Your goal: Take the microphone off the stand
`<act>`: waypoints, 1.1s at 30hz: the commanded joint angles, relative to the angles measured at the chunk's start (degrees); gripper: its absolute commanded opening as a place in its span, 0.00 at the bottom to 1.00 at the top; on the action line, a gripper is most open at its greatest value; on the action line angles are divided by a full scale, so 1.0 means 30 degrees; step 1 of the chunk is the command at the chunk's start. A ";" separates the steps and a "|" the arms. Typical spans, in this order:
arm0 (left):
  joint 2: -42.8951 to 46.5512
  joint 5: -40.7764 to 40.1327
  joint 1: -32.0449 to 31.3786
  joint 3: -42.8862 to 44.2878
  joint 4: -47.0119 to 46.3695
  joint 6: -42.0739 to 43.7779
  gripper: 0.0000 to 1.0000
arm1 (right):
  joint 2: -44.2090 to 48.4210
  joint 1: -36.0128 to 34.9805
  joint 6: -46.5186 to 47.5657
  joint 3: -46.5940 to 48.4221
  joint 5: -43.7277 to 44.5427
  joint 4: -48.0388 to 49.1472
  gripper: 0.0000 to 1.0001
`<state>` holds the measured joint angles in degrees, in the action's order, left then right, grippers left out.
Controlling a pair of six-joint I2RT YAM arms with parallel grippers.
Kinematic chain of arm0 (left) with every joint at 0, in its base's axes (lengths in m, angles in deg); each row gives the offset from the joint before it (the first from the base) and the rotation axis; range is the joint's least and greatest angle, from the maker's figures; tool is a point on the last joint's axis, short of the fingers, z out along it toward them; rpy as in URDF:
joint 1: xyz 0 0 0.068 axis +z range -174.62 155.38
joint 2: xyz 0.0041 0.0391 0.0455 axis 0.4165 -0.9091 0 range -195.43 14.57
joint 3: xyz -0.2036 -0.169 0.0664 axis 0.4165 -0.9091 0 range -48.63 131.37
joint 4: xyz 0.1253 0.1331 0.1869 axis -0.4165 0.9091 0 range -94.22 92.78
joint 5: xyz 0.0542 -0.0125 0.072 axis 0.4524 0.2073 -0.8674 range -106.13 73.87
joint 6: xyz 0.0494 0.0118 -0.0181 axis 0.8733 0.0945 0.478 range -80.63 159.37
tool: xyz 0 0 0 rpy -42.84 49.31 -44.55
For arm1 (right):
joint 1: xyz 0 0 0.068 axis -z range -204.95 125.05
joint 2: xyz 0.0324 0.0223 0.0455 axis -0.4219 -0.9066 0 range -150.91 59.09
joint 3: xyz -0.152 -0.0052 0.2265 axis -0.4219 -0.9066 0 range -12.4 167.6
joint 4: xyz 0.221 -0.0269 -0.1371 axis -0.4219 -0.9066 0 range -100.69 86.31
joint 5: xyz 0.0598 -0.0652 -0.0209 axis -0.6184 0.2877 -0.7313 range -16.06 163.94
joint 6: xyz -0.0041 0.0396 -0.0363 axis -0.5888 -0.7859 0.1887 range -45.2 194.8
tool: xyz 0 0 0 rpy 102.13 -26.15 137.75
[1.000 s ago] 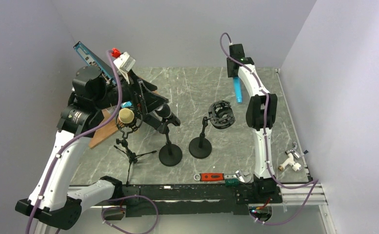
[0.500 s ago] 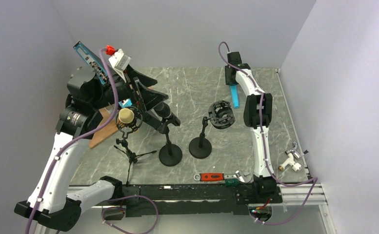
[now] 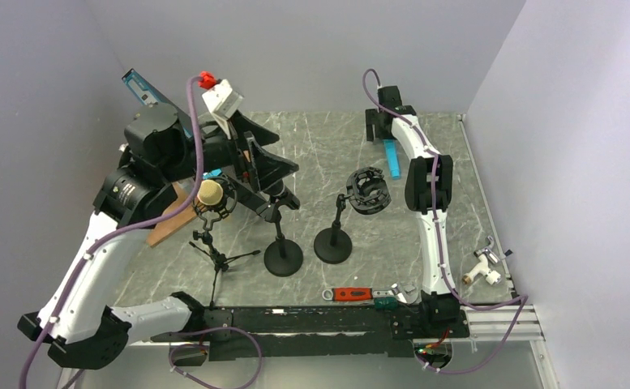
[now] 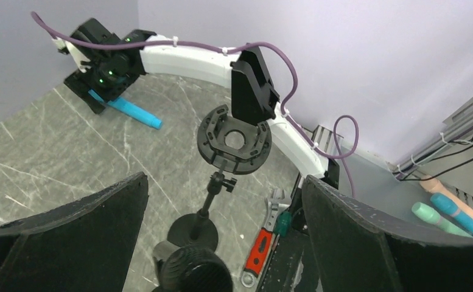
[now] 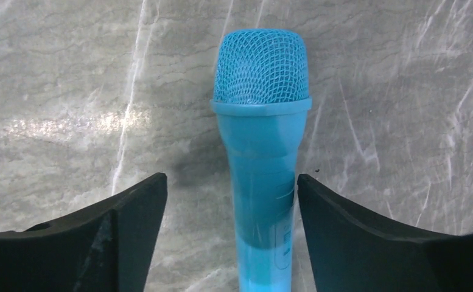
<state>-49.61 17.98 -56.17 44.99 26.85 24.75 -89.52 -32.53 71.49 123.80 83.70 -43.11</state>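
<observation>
Blue microphone lying on table, between right hand's spread fingers, released

Grey, white-veined stone-look surface. Toward the far edge, right of centre: bright blue plastic microphone with mesh head, lying flat. Mid-surface: black round-based stand with an empty ring cradle, just beside a second black round-based stand. At the left edge: brown wooden board. Near-left: black tripod stand. By the near edge: red-handled adjustable wrench. Near-right corner: white plastic pipe fitting.
</observation>
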 commanded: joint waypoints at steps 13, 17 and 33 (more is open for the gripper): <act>-0.4151 -0.5154 -0.7569 0.4563 0.2056 0.0602 0.99 | 1.2119 0.0005 -0.7592 -0.9038 -0.1486 -0.2518 1.00; -0.5379 -0.6644 -0.8658 0.6002 0.3188 0.0881 0.99 | 1.7805 0.0006 -0.8809 -1.6799 -0.3135 0.1070 1.00; -0.5823 -0.8621 -0.9845 0.5175 0.3801 0.1274 0.99 | 3.2430 0.0005 -1.0994 -3.1904 -1.1136 0.5737 1.00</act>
<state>-66.92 -4.62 -85.26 59.62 37.72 26.76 0.53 -32.61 42.60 31.78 61.63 -32.86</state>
